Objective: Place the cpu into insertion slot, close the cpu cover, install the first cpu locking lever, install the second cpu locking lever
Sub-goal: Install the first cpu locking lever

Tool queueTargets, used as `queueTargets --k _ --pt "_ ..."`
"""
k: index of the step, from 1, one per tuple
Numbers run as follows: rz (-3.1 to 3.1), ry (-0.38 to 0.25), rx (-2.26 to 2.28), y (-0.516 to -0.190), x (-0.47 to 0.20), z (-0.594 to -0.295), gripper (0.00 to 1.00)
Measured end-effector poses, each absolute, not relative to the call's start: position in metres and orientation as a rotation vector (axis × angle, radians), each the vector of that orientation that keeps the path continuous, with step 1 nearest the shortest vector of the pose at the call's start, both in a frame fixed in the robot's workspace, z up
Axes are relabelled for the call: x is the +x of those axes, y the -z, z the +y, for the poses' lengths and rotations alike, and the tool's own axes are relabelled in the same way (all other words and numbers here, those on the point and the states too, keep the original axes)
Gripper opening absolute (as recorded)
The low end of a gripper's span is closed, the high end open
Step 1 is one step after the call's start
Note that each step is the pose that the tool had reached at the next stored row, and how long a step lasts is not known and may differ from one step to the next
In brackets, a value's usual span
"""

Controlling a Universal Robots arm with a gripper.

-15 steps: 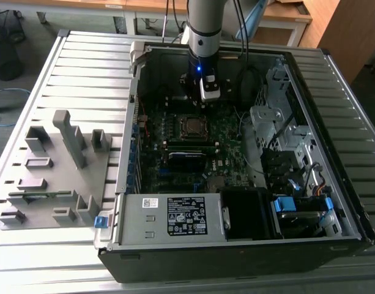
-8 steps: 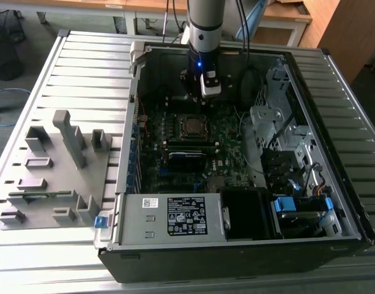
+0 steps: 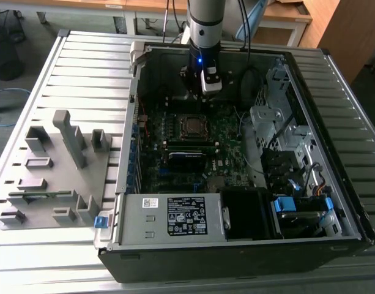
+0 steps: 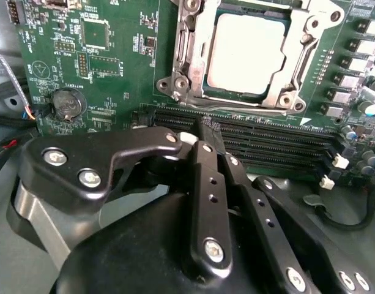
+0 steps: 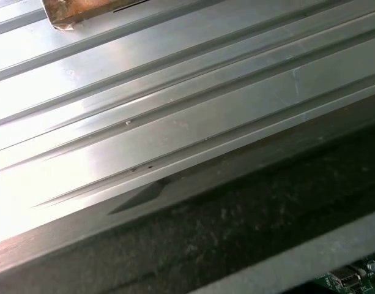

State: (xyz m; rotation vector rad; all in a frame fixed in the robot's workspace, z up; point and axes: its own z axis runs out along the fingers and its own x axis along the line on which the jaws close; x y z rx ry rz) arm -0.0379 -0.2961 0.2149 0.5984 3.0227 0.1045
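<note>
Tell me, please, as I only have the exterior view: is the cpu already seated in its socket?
Observer: Yes. In the second wrist view the cpu lies flat in the socket, silver top up.
Operator: Thank you. Is the cpu cover down?
Observer: The cpu cover lies flat around the cpu, which shows through its square window.
Operator: And where is the end effector?
Observer: The end effector hangs over the black memory slots beside the socket, apart from the cover.
</note>
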Motion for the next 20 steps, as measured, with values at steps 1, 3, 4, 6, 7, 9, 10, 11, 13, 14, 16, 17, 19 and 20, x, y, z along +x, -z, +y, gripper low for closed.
queueTargets --k 1,3,4,6,7,9,10,11,13,14,16,17,19,20 --pt "3.023 -0.104 0.598 -0.2150 -0.0379 -0.2961 0.10" --pt "3.023 -0.104 0.598 -0.2151 -0.0379 -0.2961 0.10" --pt "3.023 -0.104 0.596 -0.2151 -0.0379 -0.2961 0.10" --pt "3.026 -0.104 0.584 -0.2150 -0.0379 -0.2961 0.10" --pt "3.028 -0.104 0.574 -0.2150 -0.0379 -0.2961 0.10" --pt "3.033 -0.103 0.551 -0.2147 -0.0380 -0.2961 0.10" --pt "3.035 -0.102 0.538 -0.2146 -0.0380 -0.2961 0.10" --pt "3.038 -0.101 0.523 -0.2143 -0.0379 -0.2961 0.10" --pt "3.045 -0.100 0.483 -0.2139 -0.0379 -0.2961 0.10" --pt "3.049 -0.100 0.459 -0.2137 -0.0379 -0.2962 0.10" --pt "3.058 -0.102 0.403 -0.2133 -0.0379 -0.2961 0.10" --pt "3.063 -0.103 0.376 -0.2131 -0.0379 -0.2961 0.10" --pt "3.068 -0.101 0.334 -0.2130 -0.0379 -0.2961 0.10" --pt "3.068 -0.100 0.331 -0.2129 -0.0379 -0.2961 0.10"
